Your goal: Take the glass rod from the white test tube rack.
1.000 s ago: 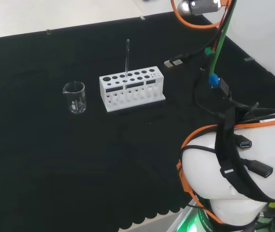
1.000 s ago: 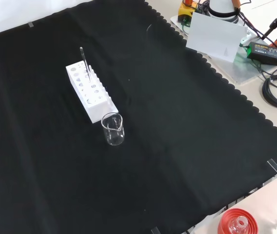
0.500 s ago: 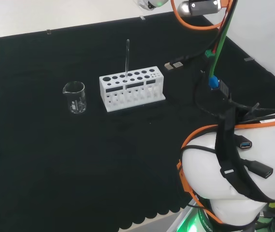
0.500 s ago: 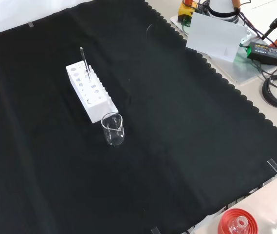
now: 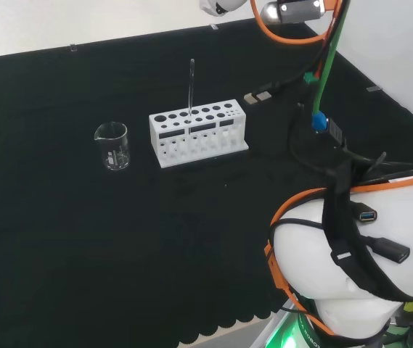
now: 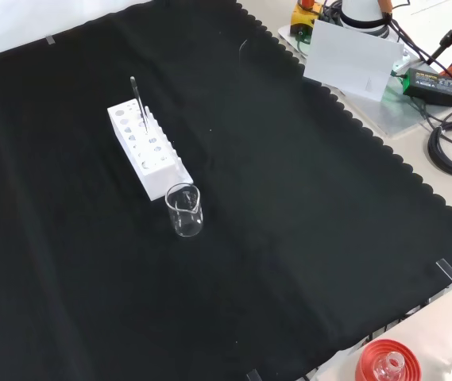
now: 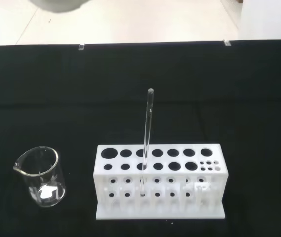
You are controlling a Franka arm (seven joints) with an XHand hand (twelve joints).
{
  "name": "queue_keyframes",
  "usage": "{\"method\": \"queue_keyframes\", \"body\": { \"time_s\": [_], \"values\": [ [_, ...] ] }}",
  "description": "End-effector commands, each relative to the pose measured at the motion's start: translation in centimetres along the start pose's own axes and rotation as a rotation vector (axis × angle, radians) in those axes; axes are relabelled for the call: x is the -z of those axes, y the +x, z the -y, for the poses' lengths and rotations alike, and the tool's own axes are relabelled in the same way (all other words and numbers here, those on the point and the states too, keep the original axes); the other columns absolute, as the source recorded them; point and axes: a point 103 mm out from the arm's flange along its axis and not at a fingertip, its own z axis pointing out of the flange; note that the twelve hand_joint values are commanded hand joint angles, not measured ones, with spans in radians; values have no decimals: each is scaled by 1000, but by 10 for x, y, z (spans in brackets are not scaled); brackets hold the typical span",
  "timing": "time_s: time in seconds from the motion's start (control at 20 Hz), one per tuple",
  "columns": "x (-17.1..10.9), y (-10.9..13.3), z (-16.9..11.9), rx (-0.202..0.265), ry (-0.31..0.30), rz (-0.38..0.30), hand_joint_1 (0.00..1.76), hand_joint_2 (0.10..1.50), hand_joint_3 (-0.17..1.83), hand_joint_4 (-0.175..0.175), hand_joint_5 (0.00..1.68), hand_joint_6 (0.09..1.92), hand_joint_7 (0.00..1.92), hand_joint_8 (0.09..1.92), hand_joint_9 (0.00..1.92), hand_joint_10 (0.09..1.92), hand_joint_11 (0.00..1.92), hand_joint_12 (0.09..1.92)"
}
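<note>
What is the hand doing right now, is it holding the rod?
Hand: cannot tell if open or shut; just a blurred white bit shows. It holds nothing: the rod stands in the rack, untouched.

In the head view the glass rod [image 5: 191,90] stands upright in the test tube rack [image 5: 197,133] mid-cloth, with a beaker [image 5: 112,146] just off to the rack's left.

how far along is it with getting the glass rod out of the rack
Nothing looks done yet: the glass rod stands upright in a hole of the white test tube rack, with the empty beaker beside it. Nothing is in hand; the wrist view looks at the rack from a distance. Left: the approach, gripping the rod and lifting it out.
</note>
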Motion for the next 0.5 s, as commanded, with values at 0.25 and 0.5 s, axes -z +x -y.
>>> {"method": "queue_keyframes", "body": {
  "time_s": [0.25,0.5],
  "values": [
    [0,7,-46,71,78,-3,888,676,550,-69,401,87,238,821,339,931,253,1438],
    [-3,19,-61,95,65,-14,906,649,612,-68,432,87,285,817,427,906,358,1399]
  ]
}}
